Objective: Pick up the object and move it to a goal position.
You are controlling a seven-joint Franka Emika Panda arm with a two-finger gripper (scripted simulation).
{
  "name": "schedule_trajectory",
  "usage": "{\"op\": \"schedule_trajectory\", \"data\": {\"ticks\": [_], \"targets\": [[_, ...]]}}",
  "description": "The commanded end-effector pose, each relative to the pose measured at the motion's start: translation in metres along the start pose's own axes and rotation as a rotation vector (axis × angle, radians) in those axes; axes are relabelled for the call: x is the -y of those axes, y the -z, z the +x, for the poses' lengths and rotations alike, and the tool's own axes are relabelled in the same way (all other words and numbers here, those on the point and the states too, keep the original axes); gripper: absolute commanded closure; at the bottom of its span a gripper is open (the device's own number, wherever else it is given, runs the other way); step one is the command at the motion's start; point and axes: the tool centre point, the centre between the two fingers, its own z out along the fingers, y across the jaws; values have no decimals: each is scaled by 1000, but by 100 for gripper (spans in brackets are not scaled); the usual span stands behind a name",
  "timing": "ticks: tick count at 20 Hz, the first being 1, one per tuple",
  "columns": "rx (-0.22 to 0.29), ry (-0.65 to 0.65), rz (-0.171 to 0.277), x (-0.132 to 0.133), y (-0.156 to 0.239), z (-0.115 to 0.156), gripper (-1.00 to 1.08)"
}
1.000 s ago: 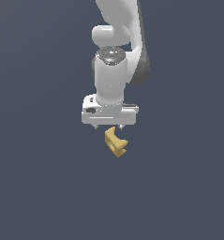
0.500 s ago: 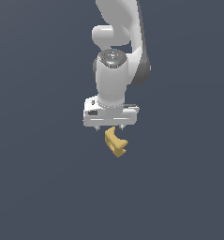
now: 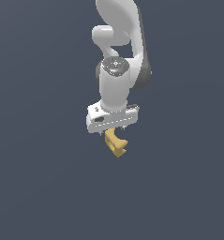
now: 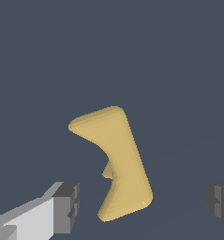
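Note:
The object (image 3: 115, 143) is a small mustard-yellow chunky piece with a curved, notched shape, lying on the dark grey floor. My white gripper (image 3: 113, 131) hangs directly over it, pointing down, with its hand just above the piece's upper end. In the wrist view the object (image 4: 118, 159) lies between the two grey fingertips (image 4: 66, 206), which stand wide apart on either side without touching it. The gripper (image 4: 142, 202) is open and empty.
The floor (image 3: 48, 178) is a plain dark grey surface. The arm's white links (image 3: 118, 42) rise above the gripper.
The gripper has come down a little toward the object. The object has not moved.

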Motion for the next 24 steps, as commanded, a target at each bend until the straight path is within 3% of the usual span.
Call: {"op": "schedule_trajectory", "data": {"ticks": [1,12,24], "targets": [[3,70,6,4,-6,0,-92],[10,285,29,16,-23,2,-92],[11,326,34,19,-29,2,-92]]}}
